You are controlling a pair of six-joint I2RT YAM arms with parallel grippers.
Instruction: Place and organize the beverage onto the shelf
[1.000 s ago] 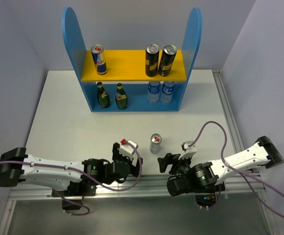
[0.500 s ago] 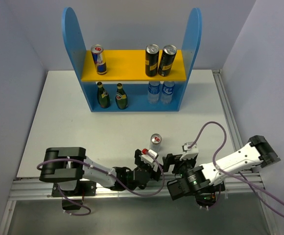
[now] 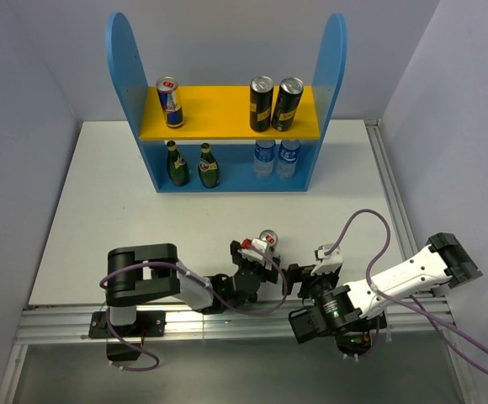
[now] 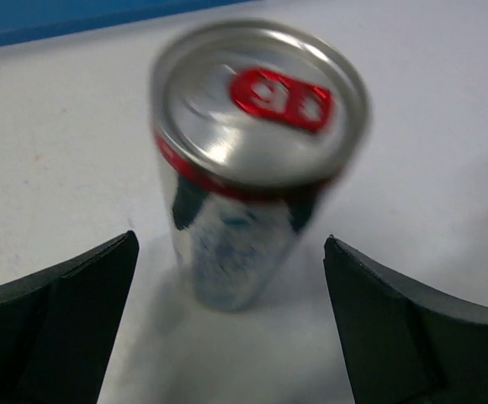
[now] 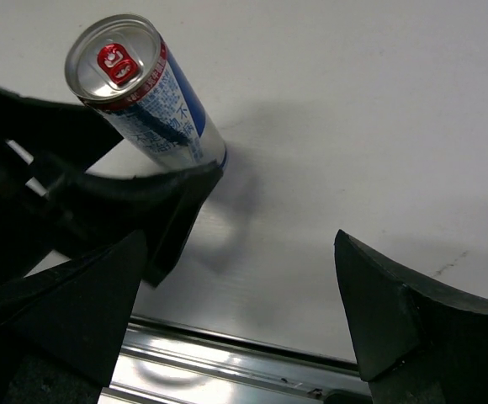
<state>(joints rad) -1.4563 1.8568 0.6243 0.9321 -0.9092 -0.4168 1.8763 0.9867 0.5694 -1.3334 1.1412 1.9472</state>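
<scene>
Unlike overhead, left wrist view shows silver can between left gripper's fingers.

In the left wrist view the silver can is smeared by motion, so the print on its side cannot be read. The fingers of the left gripper run off the bottom corners. From the right wrist, the can's base is hidden behind a dark finger of the left gripper, and the right gripper is cut by the lower edge. From above, the left gripper covers all but the can's top, and the print on the blue-silver can and dark cans on the shelf is too small to read
</scene>
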